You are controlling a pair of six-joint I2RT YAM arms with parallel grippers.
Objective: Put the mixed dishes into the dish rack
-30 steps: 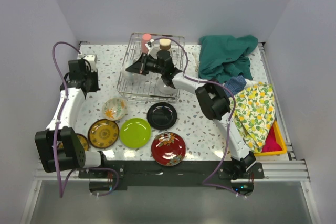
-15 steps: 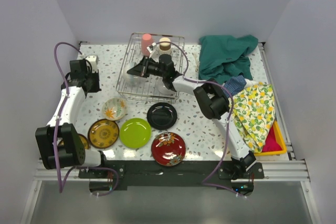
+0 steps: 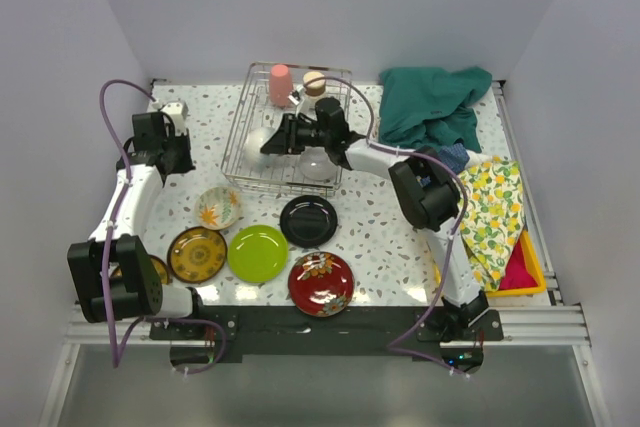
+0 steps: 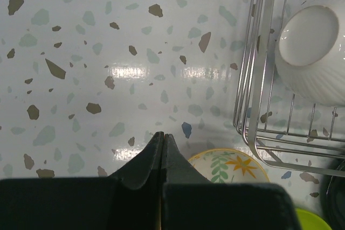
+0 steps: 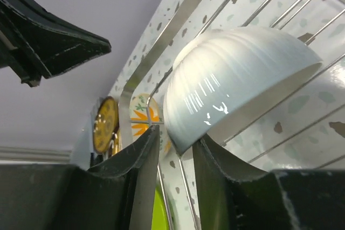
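Bench (image 3: 385, 237), speckled, carries everything. Right arm (image 3: 425, 192) reaches from the right across the rack (image 3: 233, 147), which stands far centre. Left arm (image 3: 130, 202) runs along the bench's left edge. Green cloth (image 3: 430, 107) lies far right; print cloth (image 3: 490, 207) on its near side, partly over a yellow tray (image 3: 537, 277). Right jaws released: they stand parted astride the rim of the white bowl (image 5: 237, 74); whether either finger touches it, cannot tell. White bowl is inside the rack by its left wall, tilted, mouth down, foot up. A second pale bowl (image 3: 318, 165) sits in the rack's near right part, under the right arm. Left jaws clenched tip to tip, nothing between them, over bare bench left of the rack. Plates lie flat on the bench in front of the rack: red plate (image 3: 321, 283) nearest, lime plate (image 3: 258, 253) to its left, brown plate (image 3: 197, 254) further left, black plate (image 3: 308, 220) just before the rack. Floral bowl (image 3: 219, 207) upright between brown plate and rack. Pink cup (image 3: 281, 84) stands at the rack's far wall.
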